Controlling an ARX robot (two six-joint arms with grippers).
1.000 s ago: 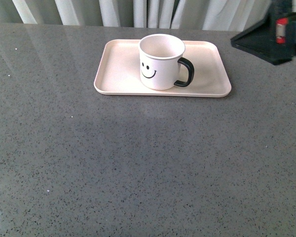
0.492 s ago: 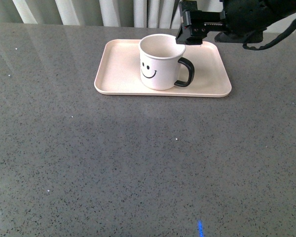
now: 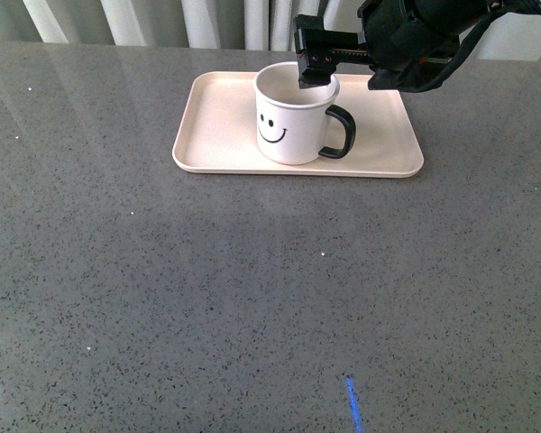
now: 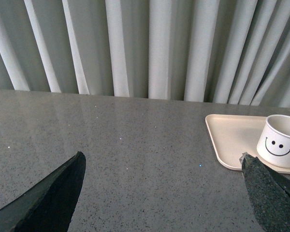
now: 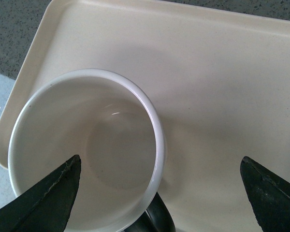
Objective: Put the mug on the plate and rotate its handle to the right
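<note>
The white mug [image 3: 288, 117] stands upright on the pale pink plate [image 3: 218, 122], its smiley face toward the camera and its black handle [image 3: 341, 133] pointing right. My right gripper [image 3: 312, 65] hovers open just above the mug's far right rim, touching nothing. The right wrist view looks down into the empty mug [image 5: 101, 145]. There the rim and the handle [image 5: 157, 218] lie between my spread fingers, with the gripper [image 5: 160, 158] centred over the rim and the plate [image 5: 222, 72] beneath. My left gripper [image 4: 162, 155] is open over bare table, left of the plate [image 4: 230, 137] and mug [image 4: 279, 147].
The grey speckled table [image 3: 252, 289] stretches wide in front of the plate. Pale curtains [image 4: 135, 48] hang behind its far edge. A small blue streak [image 3: 353, 403] shows near the front edge. The left arm is outside the front view.
The right arm has come in from the right and moved left, until its gripper hangs over the mug's rim. Mug and plate have not moved.
</note>
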